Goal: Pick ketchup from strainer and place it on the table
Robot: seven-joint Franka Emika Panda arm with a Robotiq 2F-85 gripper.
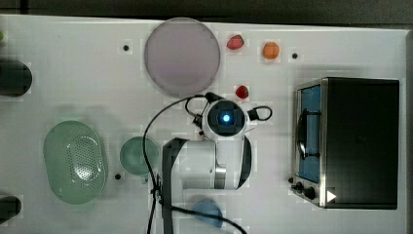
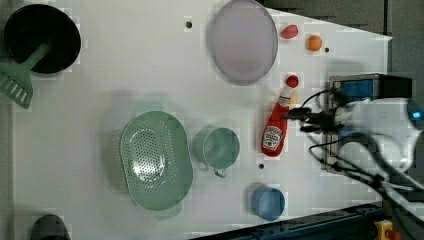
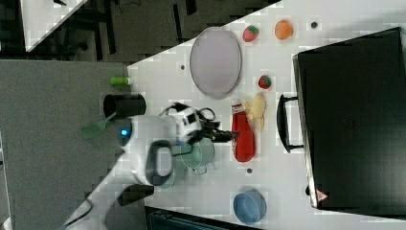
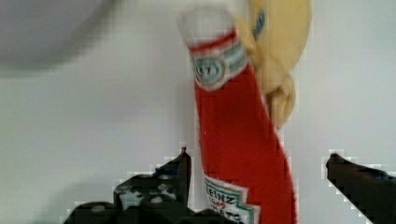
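In the left view, bare white table [image 2: 100,90] spreads wide at the left view's left, up to the black bowl [image 2: 42,37] holding a green spatula [image 2: 17,85]. The perforated, pale green oval strainer [image 2: 156,165] is empty. To its right stand the round green cup [image 2: 220,148] and, nearer the bottom edge, a blue bowl [image 2: 267,202]. The ketchup [image 2: 276,131], a smooth red squeeze bottle, lies flat on the table right of the cup, beside a yellow banana [image 4: 275,60]. The gripper [image 4: 257,175] hovers above the bottle, fingers spread apart and clear of its sides. The toaster oven [image 1: 355,141] blocks the top view's right.
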